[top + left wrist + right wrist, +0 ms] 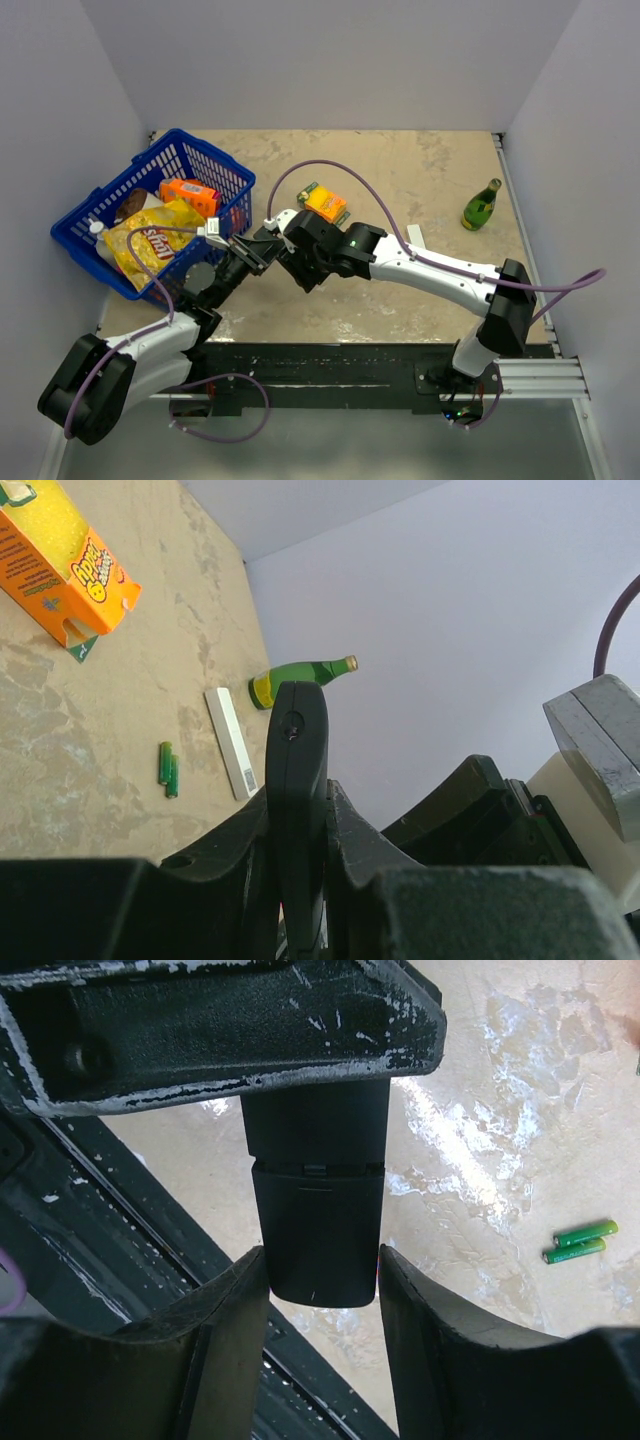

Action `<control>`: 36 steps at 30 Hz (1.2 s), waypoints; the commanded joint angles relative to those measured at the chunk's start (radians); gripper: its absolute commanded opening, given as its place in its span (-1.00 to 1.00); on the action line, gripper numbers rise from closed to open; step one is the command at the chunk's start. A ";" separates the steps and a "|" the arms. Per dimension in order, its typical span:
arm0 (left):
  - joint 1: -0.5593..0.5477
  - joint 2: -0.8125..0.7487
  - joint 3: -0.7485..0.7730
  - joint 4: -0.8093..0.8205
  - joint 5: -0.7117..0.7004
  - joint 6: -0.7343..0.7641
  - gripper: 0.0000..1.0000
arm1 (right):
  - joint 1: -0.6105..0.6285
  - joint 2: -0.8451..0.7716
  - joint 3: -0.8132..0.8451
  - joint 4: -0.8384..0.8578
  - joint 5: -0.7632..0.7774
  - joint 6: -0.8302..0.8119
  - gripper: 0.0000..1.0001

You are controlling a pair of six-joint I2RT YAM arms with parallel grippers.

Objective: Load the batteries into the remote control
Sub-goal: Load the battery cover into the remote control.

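The black remote control (pixel 297 750) is held edge-on and lifted above the table in my left gripper (pixel 297 815), which is shut on it. In the right wrist view the remote's (pixel 318 1160) back faces the camera, with its square cover (pixel 318 1225) seated at the near end. My right gripper (pixel 320 1270) flanks that covered end, its fingertips against both side edges. The grippers meet mid-table in the top view (pixel 268 250). Two small green batteries (pixel 168 770) lie side by side on the table; they also show in the right wrist view (pixel 580 1241).
A white rectangular bar (pixel 232 742) lies beside the batteries, with a green glass bottle (pixel 481 205) beyond at the right. An orange box (pixel 325 203) lies mid-table. A blue basket (pixel 225 175) of snacks stands at the left. Walls enclose the table.
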 commanded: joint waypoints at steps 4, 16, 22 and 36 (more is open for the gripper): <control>-0.005 -0.007 -0.009 0.104 0.038 -0.029 -1.00 | -0.001 -0.039 0.017 0.008 0.052 -0.002 0.00; -0.005 -0.016 -0.013 0.102 0.049 -0.029 -1.00 | -0.010 -0.065 0.012 0.009 0.083 0.005 0.06; -0.005 -0.019 -0.013 0.098 0.049 -0.028 -1.00 | -0.021 -0.077 0.008 0.015 0.075 0.008 0.07; -0.005 -0.025 -0.018 0.089 0.032 -0.038 -1.00 | -0.022 -0.096 -0.022 0.043 0.023 0.004 0.15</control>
